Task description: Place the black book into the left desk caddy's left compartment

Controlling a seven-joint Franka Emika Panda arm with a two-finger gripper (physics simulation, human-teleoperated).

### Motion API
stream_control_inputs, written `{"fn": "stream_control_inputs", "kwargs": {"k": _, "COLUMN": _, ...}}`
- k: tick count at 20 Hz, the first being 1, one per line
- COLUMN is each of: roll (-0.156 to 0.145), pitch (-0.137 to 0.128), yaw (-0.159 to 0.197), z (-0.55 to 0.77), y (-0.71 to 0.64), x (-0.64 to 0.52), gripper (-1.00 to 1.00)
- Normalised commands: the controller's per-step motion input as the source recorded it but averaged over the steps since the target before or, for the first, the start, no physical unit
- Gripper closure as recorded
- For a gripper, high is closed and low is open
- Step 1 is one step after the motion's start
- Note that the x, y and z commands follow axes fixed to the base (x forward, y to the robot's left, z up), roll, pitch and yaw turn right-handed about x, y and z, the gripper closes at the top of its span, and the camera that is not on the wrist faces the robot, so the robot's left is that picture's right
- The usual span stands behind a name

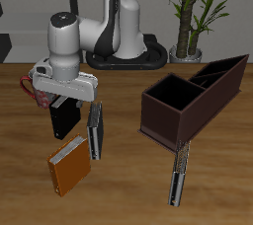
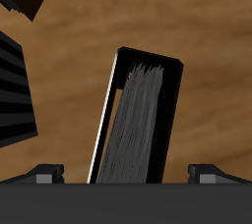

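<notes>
The tool (image 1: 70, 104) is down astride the black book (image 1: 95, 130), jaws apart; next it must clamp.

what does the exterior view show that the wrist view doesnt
Only the exterior view shows the left desk caddy, the orange book, a dark book lying near the table's front edge, and the potted plant. Only the wrist view shows the black book's cover up close. Both show the black book on the wooden table.

black book (image 1: 95, 130) (image 2: 138, 120): black cover, white page edge | on table, well apart from left desk caddy (image 1: 194, 103) | outside left compartment (image 1: 225, 72)
</notes>
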Motion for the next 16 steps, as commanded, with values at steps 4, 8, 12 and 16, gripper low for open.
{"fn": "stream_control_inputs", "kwargs": {"k": 4, "roll": -0.003, "pitch": 0.036, "yaw": -0.005, "z": -0.20, "y": 0.04, "x": 0.06, "gripper": 1.00}}
{"fn": "stream_control_inputs", "kwargs": {"k": 8, "roll": 0.005, "pitch": -0.003, "yaw": -0.008, "z": 0.08, "y": 0.06, "x": 0.02, "gripper": 1.00}}
{"fn": "stream_control_inputs", "kwargs": {"k": 12, "roll": -0.019, "pitch": -0.014, "yaw": 0.001, "z": 0.10, "y": -0.04, "x": 0.03, "gripper": 1.00}}
{"fn": "stream_control_inputs", "kwargs": {"k": 16, "roll": -0.020, "pitch": 0.000, "yaw": -0.019, "z": 0.16, "y": -0.03, "x": 0.07, "gripper": 1.00}}
